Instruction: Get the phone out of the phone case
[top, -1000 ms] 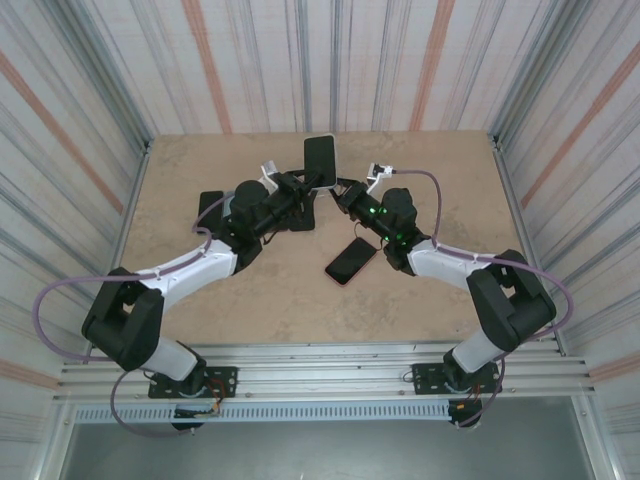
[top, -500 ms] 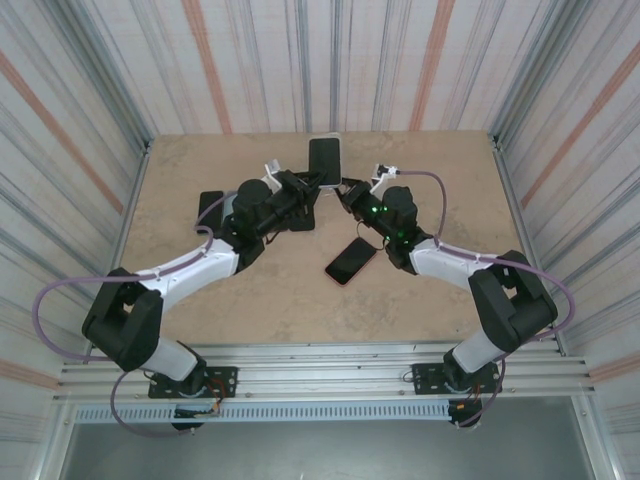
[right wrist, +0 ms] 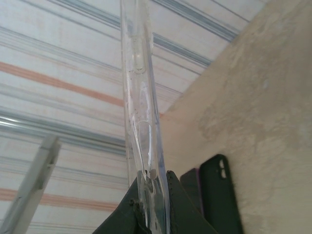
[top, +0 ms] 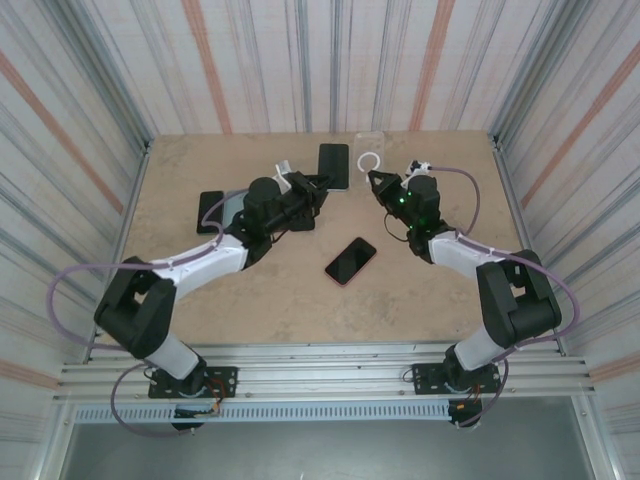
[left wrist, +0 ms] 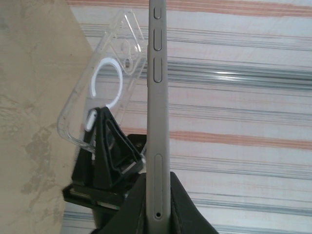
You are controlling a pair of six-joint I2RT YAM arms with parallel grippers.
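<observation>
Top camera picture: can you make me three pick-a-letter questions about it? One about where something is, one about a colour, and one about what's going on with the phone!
1. Where is the spare phone lying?
A. flat on the table, between the two arms
B. on top of the back wall
C. inside a drawer

2. What does the case in the right hand look like?
A. red
B. see-through with a white ring
C. green with spots

3. The left hand grips a phone. Is that phone in the case?
A. fully inside it
B. out of it, with a gap between them
C. half in

Answers:
1 A: it rests on the tabletop between the arms.
2 B: the tabletop shows right through it.
3 B: each hand holds its own thing, and they are apart.
</observation>
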